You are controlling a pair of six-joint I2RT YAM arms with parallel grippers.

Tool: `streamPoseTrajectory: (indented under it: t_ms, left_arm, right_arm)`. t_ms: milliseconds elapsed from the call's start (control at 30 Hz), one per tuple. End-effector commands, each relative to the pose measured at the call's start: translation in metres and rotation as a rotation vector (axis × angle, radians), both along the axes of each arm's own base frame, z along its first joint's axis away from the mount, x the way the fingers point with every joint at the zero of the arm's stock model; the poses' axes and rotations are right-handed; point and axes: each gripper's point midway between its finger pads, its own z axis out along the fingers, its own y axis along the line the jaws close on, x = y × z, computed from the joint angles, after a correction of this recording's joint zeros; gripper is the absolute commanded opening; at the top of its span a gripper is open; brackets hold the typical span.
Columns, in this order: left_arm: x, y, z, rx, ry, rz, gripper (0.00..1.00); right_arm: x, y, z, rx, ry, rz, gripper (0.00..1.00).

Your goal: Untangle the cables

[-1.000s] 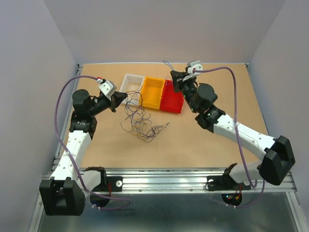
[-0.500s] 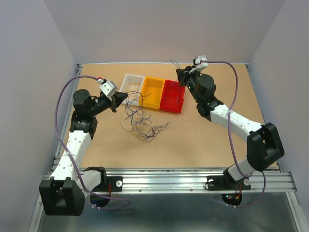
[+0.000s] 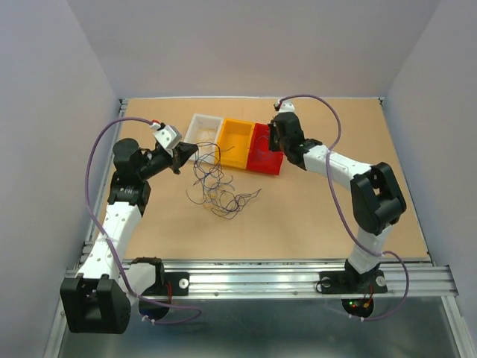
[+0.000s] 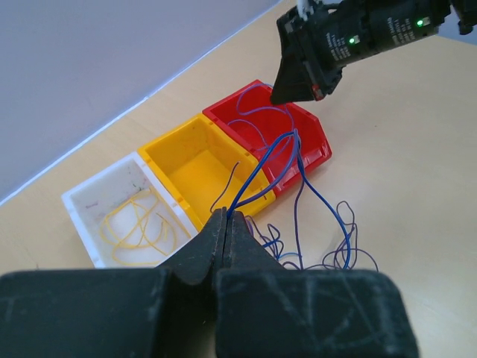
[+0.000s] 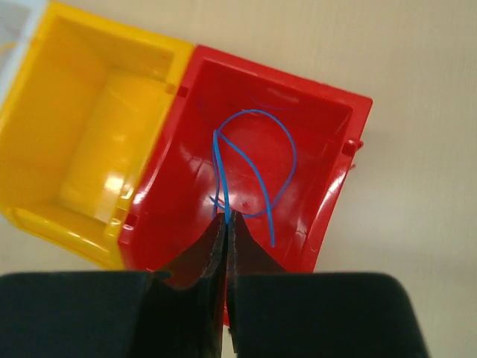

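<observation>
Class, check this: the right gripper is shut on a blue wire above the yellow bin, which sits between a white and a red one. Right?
No. The right gripper is shut on the blue wire above the red bin, not the yellow bin, as the right wrist view shows. The rest stands.

I'm looking into a robotics lab test cell. The left arm (image 3: 112,224) and right arm (image 3: 337,165) are bolted to a slotted aluminium rail (image 3: 253,272) at the near edge of a plain wooden tabletop (image 3: 328,216), and blank pale walls (image 3: 253,45) box the table in on three sides. Three small plastic parts bins, white (image 3: 203,127), yellow (image 3: 235,142) and red (image 3: 264,158), sit side by side towards the back, the sort of kit I see on a lab bench.
</observation>
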Motion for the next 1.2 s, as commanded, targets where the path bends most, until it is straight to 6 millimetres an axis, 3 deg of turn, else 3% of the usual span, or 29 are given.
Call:
streamPoseTrajectory:
  t_ms: [0, 167, 267, 333, 367, 400, 433, 500, 600, 700, 733, 800, 833, 867, 900, 1033, 1167]
  left_arm:
    - [-0.005, -0.004, 0.013, 0.002, -0.065, -0.016, 0.0]
    - [-0.004, -0.004, 0.013, 0.005, -0.064, -0.012, 0.0]
    - [-0.004, -0.005, 0.012, 0.006, -0.062, -0.016, 0.0]
    - [-0.004, -0.006, 0.011, 0.007, -0.057, -0.018, 0.0]
    - [-0.004, -0.006, 0.011, 0.008, -0.058, -0.021, 0.0]
    - [-0.004, -0.007, 0.01, 0.01, -0.056, -0.02, 0.0]
    - [-0.004, -0.007, 0.01, 0.01, -0.056, -0.021, 0.0]
    - [-0.005, -0.008, 0.011, 0.01, -0.057, -0.023, 0.0]
    - [-0.005, -0.009, 0.009, 0.013, -0.055, -0.026, 0.0]
    - [-0.005, -0.012, 0.008, 0.016, -0.053, -0.035, 0.0]
    - [-0.005, -0.013, 0.007, 0.018, -0.049, -0.04, 0.0]
    - [-0.007, -0.015, 0.006, 0.018, -0.041, -0.055, 0.0]
    - [-0.007, -0.017, 0.005, 0.02, -0.035, -0.063, 0.0]
    - [-0.009, -0.018, 0.006, 0.019, -0.032, -0.076, 0.0]
    - [-0.009, -0.02, 0.005, 0.02, -0.026, -0.082, 0.0]
    - [-0.011, -0.022, 0.004, 0.018, -0.012, -0.1, 0.0]
    - [-0.013, -0.024, 0.006, 0.016, -0.008, -0.119, 0.0]
  right_arm:
    - [0.002, -0.003, -0.009, -0.079, 0.102, -0.033, 0.01]
    - [0.03, 0.017, -0.046, -0.125, 0.205, -0.017, 0.01]
    - [0.038, 0.013, -0.067, -0.18, 0.245, -0.054, 0.01]
    - [0.044, 0.015, -0.074, -0.201, 0.263, -0.053, 0.1]
    - [0.044, 0.015, -0.071, -0.199, 0.263, -0.051, 0.18]
    - [0.042, 0.016, -0.058, -0.181, 0.246, -0.047, 0.33]
    - [0.039, 0.017, -0.049, -0.177, 0.232, -0.037, 0.39]
    - [0.036, 0.014, -0.014, -0.149, 0.17, -0.035, 0.43]
    - [0.025, 0.017, 0.021, -0.131, 0.093, -0.006, 0.51]
    - [-0.003, 0.025, 0.056, -0.071, 0.001, 0.085, 0.59]
    - [-0.027, 0.032, 0.054, -0.042, 0.0, 0.178, 0.6]
    - [-0.045, 0.055, 0.081, 0.011, -0.127, 0.343, 0.63]
    - [-0.058, 0.065, 0.084, 0.035, -0.158, 0.427, 0.63]
    - [-0.084, 0.074, 0.085, 0.075, -0.176, 0.559, 0.63]
    - [-0.091, 0.081, 0.096, 0.09, -0.25, 0.623, 0.63]
    - [-0.133, 0.1, 0.106, 0.124, -0.347, 0.874, 0.62]
    - [-0.149, 0.112, 0.104, 0.138, -0.383, 0.991, 0.62]
